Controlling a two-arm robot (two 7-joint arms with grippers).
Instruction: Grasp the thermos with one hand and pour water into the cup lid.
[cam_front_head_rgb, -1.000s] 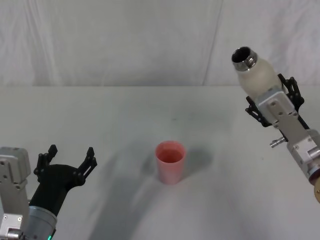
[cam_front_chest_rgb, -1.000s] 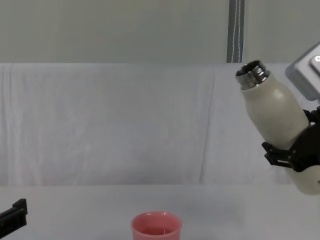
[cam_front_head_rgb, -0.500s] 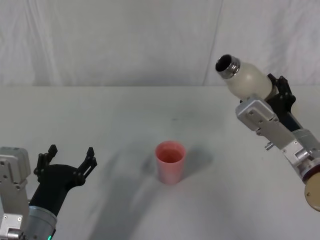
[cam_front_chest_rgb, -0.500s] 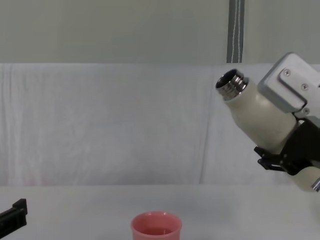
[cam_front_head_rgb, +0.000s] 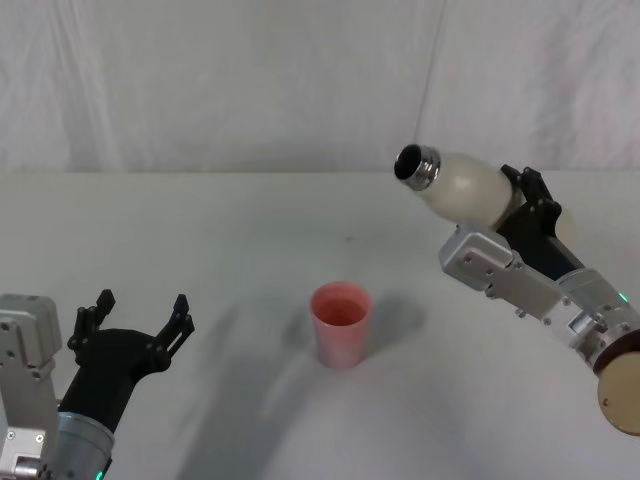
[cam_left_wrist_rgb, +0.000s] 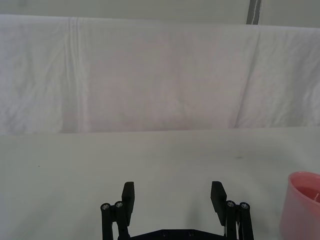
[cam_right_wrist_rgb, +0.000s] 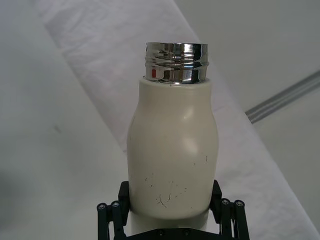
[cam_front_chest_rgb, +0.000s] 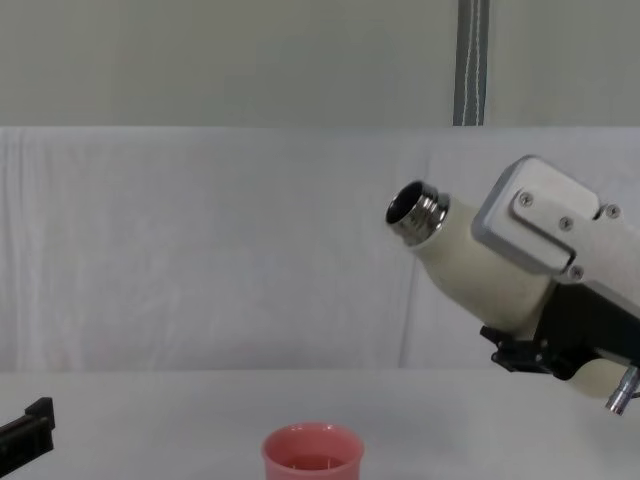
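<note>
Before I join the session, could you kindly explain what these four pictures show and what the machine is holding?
This is a two-armed robot seen through its own cameras. One picture looks down from its head, one looks forward from its chest, and one is taken from each wrist.

On the white table stands a small pink cup lid, upright and untouched.

The right gripper is shut on the thermos, a cream-white bottle with a shiny steel neck. It holds the bottle in the air, tilted so that its open mouth points toward the robot's left, above and to the right of the cup lid. No water is seen leaving it.

The left gripper rests low on the robot's left side, open and holding nothing, with the cup lid off to its side.
</note>
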